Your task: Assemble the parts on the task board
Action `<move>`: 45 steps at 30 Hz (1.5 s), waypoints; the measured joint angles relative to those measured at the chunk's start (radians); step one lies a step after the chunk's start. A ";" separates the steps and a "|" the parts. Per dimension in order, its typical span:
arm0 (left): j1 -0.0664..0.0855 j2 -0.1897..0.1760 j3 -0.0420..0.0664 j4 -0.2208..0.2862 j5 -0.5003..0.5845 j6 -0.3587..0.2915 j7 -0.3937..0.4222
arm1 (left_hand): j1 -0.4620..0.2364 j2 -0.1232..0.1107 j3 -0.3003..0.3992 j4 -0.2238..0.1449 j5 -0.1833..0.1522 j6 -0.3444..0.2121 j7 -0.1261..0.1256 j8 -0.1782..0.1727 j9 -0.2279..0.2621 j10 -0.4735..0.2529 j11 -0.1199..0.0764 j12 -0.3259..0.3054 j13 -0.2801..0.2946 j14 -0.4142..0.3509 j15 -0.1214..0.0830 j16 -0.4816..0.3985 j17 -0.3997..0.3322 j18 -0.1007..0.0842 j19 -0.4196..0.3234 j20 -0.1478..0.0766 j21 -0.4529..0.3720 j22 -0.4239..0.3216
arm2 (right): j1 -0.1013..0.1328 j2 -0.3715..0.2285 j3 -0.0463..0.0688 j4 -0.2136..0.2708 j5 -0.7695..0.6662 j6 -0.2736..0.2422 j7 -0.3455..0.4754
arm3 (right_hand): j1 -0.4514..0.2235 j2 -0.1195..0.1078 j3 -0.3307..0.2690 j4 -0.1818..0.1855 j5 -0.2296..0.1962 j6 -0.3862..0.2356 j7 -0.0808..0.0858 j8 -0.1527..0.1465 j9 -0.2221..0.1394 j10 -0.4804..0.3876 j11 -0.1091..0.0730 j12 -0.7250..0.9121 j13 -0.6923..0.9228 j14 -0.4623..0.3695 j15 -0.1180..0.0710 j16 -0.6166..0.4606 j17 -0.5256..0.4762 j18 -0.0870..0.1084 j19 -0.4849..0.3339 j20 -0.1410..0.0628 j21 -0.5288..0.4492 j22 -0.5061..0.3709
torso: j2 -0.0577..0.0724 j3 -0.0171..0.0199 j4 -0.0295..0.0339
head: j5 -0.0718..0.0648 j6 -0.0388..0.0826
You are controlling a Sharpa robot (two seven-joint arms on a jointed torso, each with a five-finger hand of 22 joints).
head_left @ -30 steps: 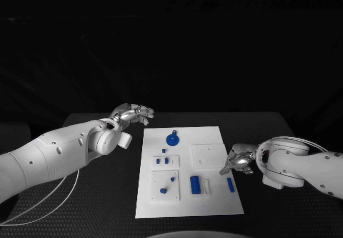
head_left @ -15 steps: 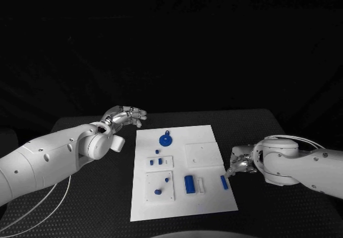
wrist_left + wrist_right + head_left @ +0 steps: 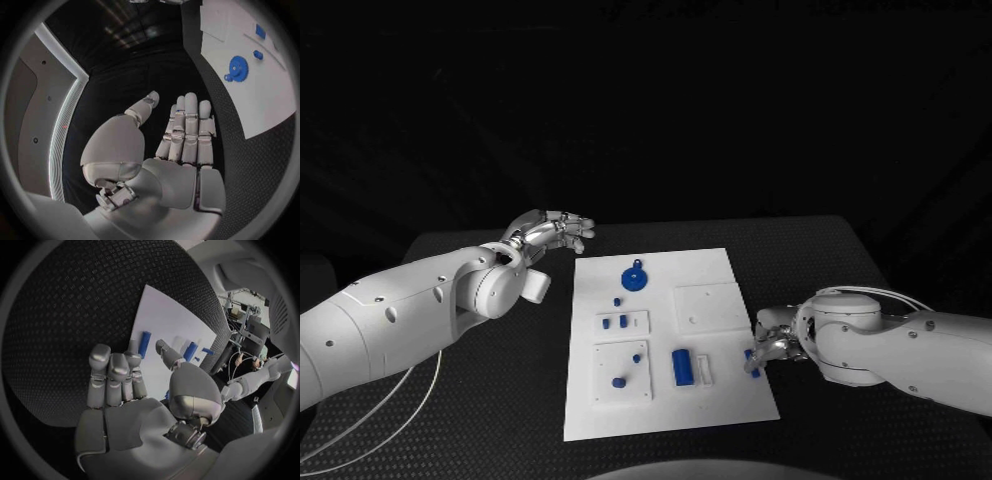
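The white task board (image 3: 675,415) lies in the middle of the black table. On it are a blue gear (image 3: 635,278), small blue pegs (image 3: 619,382) on inset plates, a blue block (image 3: 682,367) and a thin blue bar (image 3: 754,368) by the board's right edge. My right hand (image 3: 770,345) hovers low at that edge, fingertips just over the bar, fingers apart and holding nothing. The right wrist view shows that hand (image 3: 125,385) with the bar (image 3: 145,344) just beyond its fingertips. My left hand (image 3: 553,232) hangs open off the board's far left corner, and its fingers (image 3: 187,130) are loosely curved.
A white strip (image 3: 707,371) lies beside the blue block. A raised white square plate (image 3: 710,308) sits on the board's right half. A cable (image 3: 401,400) trails over the table at the near left. Bare black table surrounds the board.
The camera has shifted. My right hand has drawn in toward the near end of the board's right edge, closer over the blue bar. My left hand has hardly moved.
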 measured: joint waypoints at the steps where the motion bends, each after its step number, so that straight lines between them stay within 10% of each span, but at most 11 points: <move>1: 0.000 -0.001 0.000 0.000 0.000 0.000 0.000 | 0.000 0.000 0.000 0.000 0.000 0.000 0.000 0.000 0.000 0.000 0.000 0.000 0.000 0.000 0.000 0.000 0.000 0.000 0.000 0.000 0.000 0.000 | -0.001 0.002 0.000 -0.001 0.000 0.000 0.000 | 0.000 0.000 0.000 0.000 0.000 0.000 0.000 0.000 0.000 0.000 0.000 0.000 0.000 0.000 0.000 0.000 0.000 0.000 0.000 0.000 0.000 0.000 | 0.000 0.0000 0.0001 | 0.001 -0.001; 12: 0.000 -0.002 0.000 0.002 0.000 0.001 -0.001 | 0.000 0.000 0.000 0.000 0.000 0.000 0.000 0.000 0.000 0.000 0.000 0.000 0.000 0.000 0.000 0.000 0.000 0.000 0.000 0.000 -0.004 0.001 | -0.024 0.045 0.004 -0.026 -0.049 -0.012 -0.002 | 0.010 0.045 0.022 -0.033 0.000 0.018 0.003 0.012 0.014 0.004 -0.004 0.000 0.001 0.004 0.003 0.000 0.002 0.000 0.003 0.003 0.008 0.000 | 0.000 -0.0010 0.0000 | 0.008 -0.006; 15: 0.000 -0.004 0.000 0.002 0.000 0.002 -0.001 | 0.000 0.000 0.000 0.000 0.000 0.000 0.000 0.000 0.000 0.000 0.000 0.000 0.000 0.000 0.000 0.000 0.001 0.000 0.000 0.000 -0.004 0.001 | -0.034 0.057 0.006 -0.032 -0.092 -0.019 -0.002 | 0.012 0.047 0.023 -0.035 0.000 0.017 -0.001 0.012 0.160 0.004 -0.003 0.000 0.001 0.004 0.004 0.000 0.002 0.000 0.003 0.003 0.008 0.000 | 0.000 -0.0010 0.0000 | 0.009 -0.008; 22: 0.000 -0.005 0.000 0.002 0.000 0.002 -0.002 | 0.000 0.000 0.000 0.000 0.000 0.000 0.000 0.000 -0.001 0.000 0.000 0.000 0.000 0.000 0.000 0.000 0.001 0.012 0.000 0.000 -0.004 0.002 | -0.052 0.090 0.012 -0.040 -0.207 -0.039 -0.004 | 0.043 0.076 0.051 -0.062 0.001 0.016 -0.003 0.013 0.210 0.007 0.000 -0.004 0.001 0.001 0.001 0.000 0.002 0.000 0.001 0.002 0.008 0.000 | 0.000 -0.0009 -0.0001 | 0.012 -0.010; 45: 0.000 -0.004 0.000 0.002 0.000 0.003 -0.006 | -0.004 0.004 0.000 0.006 0.000 0.000 0.000 0.000 -0.001 0.000 0.000 0.000 0.000 0.000 0.000 0.000 0.003 0.012 0.000 0.000 -0.004 0.002 | -0.061 0.080 0.012 -0.029 -0.023 -0.149 -0.004 | 0.079 0.079 0.226 -0.037 -0.008 0.013 0.000 -0.009 0.217 0.018 0.004 -0.012 -0.001 0.001 0.008 0.000 0.001 -0.003 -0.001 0.015 0.012 0.000 | 0.000 -0.0013 0.0000 | 0.026 -0.014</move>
